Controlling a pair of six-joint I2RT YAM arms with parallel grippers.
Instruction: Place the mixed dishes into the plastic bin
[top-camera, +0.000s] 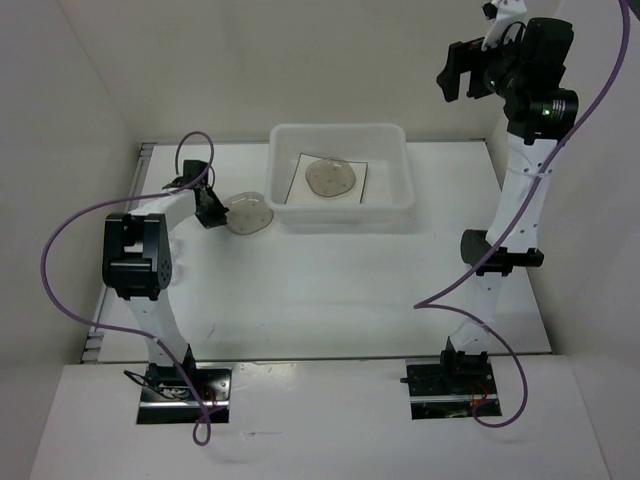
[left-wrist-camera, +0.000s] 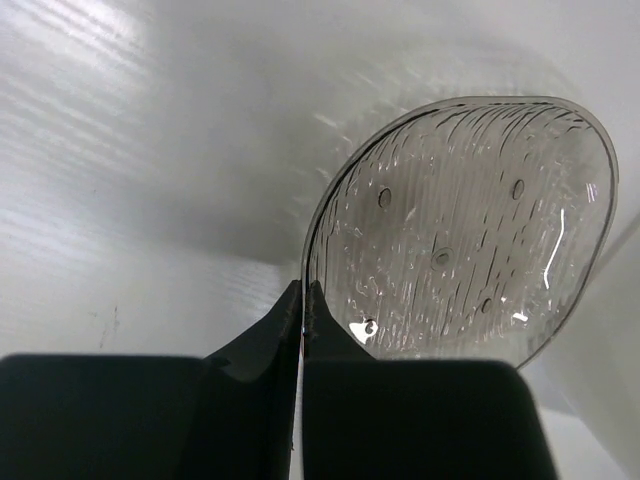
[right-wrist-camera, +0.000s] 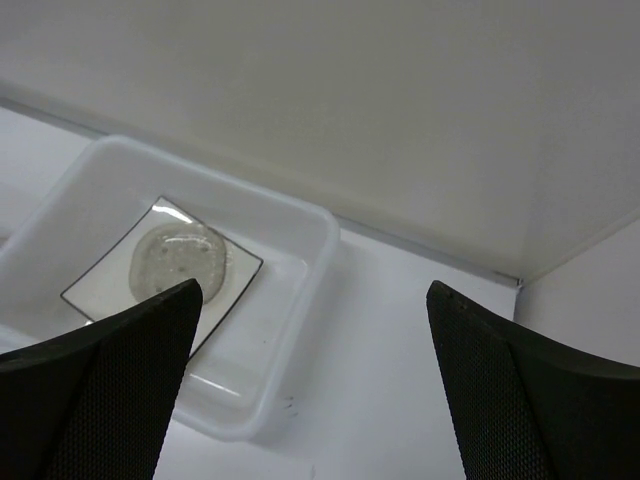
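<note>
Top external view: white table (top-camera: 330, 290) inside a white-walled enclosure, with purple cables (top-camera: 52, 262) looping off both arms. The plastic bin (top-camera: 345, 216) sits at upper centre and nothing stands between it and the right arm. Inside it a square white plate (top-camera: 302, 190) lies flat, with a greyish translucent saucer (top-camera: 332, 178) resting on the plate. A second saucer (top-camera: 248, 213) is at centre left, just beside the bin's left wall and outside it. The left gripper (top-camera: 213, 208) meets this saucer's left edge. The right gripper (top-camera: 455, 70) hangs high in the upper right, well apart from the bin. Left wrist view: left gripper (left-wrist-camera: 302, 300) at bottom centre, jaws pressed together and pinching the rim of the second saucer (left-wrist-camera: 460, 230), which fills the right half of the frame; whether it is off the table cannot be told. Right wrist view: right gripper (right-wrist-camera: 312, 290) spread wide, its fingers (right-wrist-camera: 120, 390) in the lower corners with nothing between them. The plastic bin (right-wrist-camera: 300, 320) is at lower left, holding the square white plate (right-wrist-camera: 90, 290) and the saucer (right-wrist-camera: 178, 262) on it.
</note>
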